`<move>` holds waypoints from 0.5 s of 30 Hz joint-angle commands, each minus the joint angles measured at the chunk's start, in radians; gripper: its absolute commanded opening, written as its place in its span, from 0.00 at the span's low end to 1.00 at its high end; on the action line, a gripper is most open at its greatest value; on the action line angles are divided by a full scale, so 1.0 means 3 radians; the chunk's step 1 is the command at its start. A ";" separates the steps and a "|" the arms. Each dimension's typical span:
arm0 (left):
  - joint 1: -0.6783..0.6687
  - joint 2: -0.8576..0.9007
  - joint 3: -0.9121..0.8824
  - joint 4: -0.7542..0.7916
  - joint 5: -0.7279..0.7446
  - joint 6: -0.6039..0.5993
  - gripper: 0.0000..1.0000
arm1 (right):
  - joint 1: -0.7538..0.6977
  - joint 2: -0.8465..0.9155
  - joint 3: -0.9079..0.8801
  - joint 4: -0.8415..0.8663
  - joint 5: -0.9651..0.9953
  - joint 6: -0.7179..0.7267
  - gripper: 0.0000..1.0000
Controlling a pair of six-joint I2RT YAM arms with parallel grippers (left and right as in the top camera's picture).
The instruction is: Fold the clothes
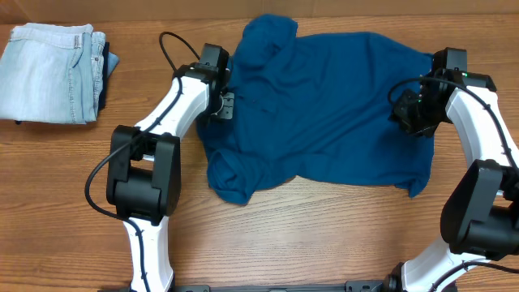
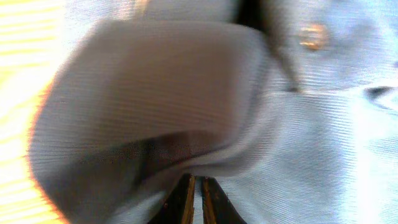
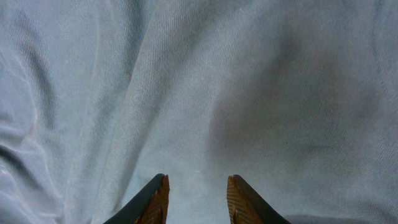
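The clothes are a deep teal polo shirt, spread and rumpled across the middle of the table. One bunched part lies at the top left and a rolled lump at the lower left. My left gripper sits at the shirt's left edge. In the left wrist view its gripper is shut on a thin fold of the shirt, near a button. My right gripper rests over the shirt's right side. In the right wrist view that gripper stands open just above the fabric, with nothing between its fingers.
Folded pale blue jeans lie at the table's far left. Bare wood table shows in front of the shirt, between the two arm bases. The left arm's black cable loops above its wrist.
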 commanded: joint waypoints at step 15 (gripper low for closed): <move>0.0231 0.0027 0.0013 -0.0032 -0.0014 0.0089 0.09 | -0.0167 0.0310 -0.0367 0.0738 0.0158 -0.0067 0.18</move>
